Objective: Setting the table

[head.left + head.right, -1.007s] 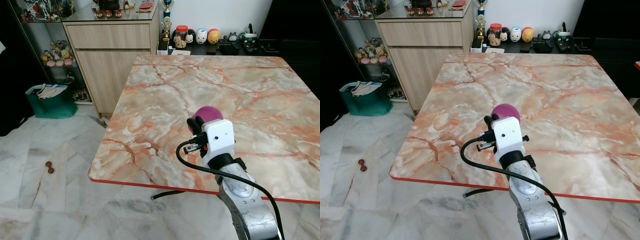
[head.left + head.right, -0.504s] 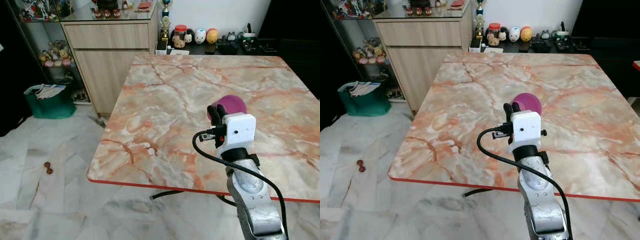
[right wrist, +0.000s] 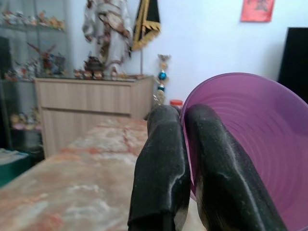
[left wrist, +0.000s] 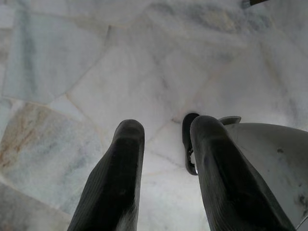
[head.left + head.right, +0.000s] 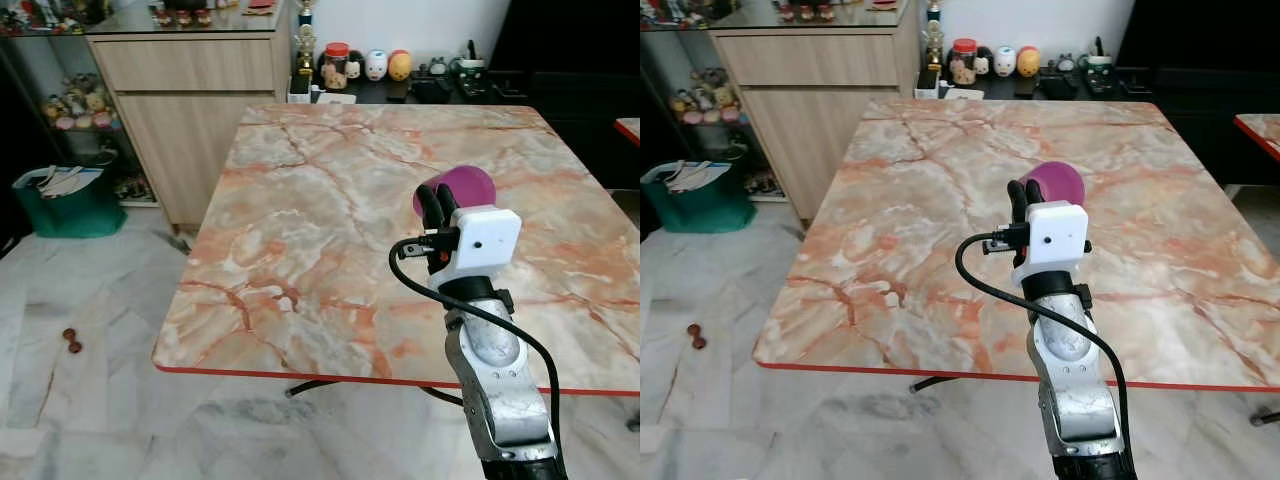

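purple bowl [image 3: 250, 144], rim pinched between jaws

purple bowl [image 3: 250, 144] cut off, shelf figurines [image 5: 70, 108] indistinct

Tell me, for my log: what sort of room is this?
Likely a home dining area: a marble table, a wooden cabinet with figurines, and a purple bowl in the right hand.

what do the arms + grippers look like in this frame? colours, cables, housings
Right arm: silver metal shell with a mottled, worn sheen, black collar at the wrist, boxy white housing above it. A black cable loops from the housing's side down along the forearm. Right gripper: two long, rounded matte-black fingers. Left gripper: the same black fingers, finely ribbed.
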{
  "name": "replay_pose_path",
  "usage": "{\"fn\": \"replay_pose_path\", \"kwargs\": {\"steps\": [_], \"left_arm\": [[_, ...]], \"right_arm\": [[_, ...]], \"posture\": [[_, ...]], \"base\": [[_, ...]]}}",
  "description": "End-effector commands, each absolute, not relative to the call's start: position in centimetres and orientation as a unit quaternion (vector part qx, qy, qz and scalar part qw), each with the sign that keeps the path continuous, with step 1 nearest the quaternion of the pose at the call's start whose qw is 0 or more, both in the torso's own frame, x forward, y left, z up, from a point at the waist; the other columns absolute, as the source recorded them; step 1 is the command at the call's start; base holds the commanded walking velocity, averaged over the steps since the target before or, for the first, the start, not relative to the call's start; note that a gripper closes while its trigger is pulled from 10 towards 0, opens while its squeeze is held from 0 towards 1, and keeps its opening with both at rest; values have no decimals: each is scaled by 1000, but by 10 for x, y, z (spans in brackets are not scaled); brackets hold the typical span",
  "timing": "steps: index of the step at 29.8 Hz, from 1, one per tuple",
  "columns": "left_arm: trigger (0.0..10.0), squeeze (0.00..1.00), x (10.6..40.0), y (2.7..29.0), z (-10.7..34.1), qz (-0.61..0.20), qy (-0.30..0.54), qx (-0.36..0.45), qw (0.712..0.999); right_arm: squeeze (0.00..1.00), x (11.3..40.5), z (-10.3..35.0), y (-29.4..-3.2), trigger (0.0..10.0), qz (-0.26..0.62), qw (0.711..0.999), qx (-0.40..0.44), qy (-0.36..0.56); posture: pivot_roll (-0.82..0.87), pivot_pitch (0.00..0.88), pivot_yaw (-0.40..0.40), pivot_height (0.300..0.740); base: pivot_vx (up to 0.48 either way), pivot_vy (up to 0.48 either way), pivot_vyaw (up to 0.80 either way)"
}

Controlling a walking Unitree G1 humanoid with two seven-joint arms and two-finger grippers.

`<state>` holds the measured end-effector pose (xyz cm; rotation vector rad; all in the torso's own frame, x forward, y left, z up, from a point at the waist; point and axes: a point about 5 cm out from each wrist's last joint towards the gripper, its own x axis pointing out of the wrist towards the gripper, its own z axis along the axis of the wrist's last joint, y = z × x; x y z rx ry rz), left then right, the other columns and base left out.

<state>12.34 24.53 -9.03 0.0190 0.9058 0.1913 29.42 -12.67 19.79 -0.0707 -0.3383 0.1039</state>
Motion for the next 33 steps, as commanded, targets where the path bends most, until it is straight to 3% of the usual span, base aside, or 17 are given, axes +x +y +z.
{"fn": "replay_pose_path", "kwargs": {"steps": [1, 8, 28, 33], "left_arm": [[10000, 0, 166, 235, -75, 73, 375, 21, 924], [10000, 0, 178, 233, -70, 75, 360, 21, 930], [10000, 0, 160, 234, -77, 85, 375, 24, 923], [10000, 0, 163, 231, -77, 83, 372, 21, 924]], "right_arm": [[0, 297, 201, -124, 10000, 56, 983, -27, -174], [0, 299, 200, -124, 10000, 58, 983, -30, -173], [0, 307, 203, -132, 10000, 46, 983, -36, -172], [0, 307, 204, -131, 10000, 48, 983, -43, -170]], "posture": [[-86, 0, 16, 740], [-63, 0, 11, 740], [-57, 0, 10, 740], [-60, 0, 7, 740]], "base": [[0, 0, 0], [0, -246, 0], [0, -257, 0], [0, -282, -686]]}}
